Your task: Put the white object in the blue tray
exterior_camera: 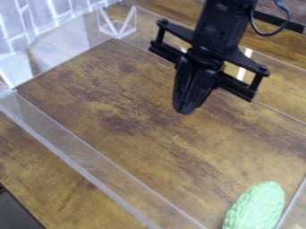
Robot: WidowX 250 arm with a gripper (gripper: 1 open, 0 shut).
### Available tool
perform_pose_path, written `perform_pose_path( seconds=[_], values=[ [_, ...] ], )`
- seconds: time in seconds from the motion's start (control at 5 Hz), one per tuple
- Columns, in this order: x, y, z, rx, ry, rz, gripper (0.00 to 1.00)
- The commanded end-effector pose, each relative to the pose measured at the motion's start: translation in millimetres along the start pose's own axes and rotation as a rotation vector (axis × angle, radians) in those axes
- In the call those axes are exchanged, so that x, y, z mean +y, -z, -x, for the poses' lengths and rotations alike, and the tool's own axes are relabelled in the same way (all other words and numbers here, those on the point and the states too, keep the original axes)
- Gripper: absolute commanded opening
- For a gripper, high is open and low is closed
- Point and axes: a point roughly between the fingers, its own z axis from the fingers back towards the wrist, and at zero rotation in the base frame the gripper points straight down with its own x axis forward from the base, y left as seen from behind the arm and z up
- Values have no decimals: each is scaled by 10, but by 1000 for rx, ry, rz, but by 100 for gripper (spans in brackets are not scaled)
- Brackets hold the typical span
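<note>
My black gripper [188,106] hangs point-down over the middle of the wooden tabletop [120,116]. Its two fingers are pressed together and shut, and nothing shows between them. The black crossbar of the wrist [209,61] and the arm above it cover the back of the table. The white object and the blue tray are both out of view.
A green, bumpy, leaf-shaped object [256,208] lies at the bottom right corner. Clear plastic walls [84,170] fence the wooden surface along the front-left and at the back. A grey tiled wall [30,22] stands at the upper left.
</note>
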Motion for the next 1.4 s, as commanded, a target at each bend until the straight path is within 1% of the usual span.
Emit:
perform_pose_path(
  seconds=[0.0,0.2,0.4,0.8,1.0,1.2],
  values=[
    [-84,-78,-26,-15,13,15,0],
    [-122,55,-85,18,3,19,0],
    [-173,283,-148,58,8,18,0],
    [-178,555,-173,122,6,57,0],
    [-174,693,-209,161,16,83,0],
    [-176,691,-213,201,58,119,0]
  ],
)
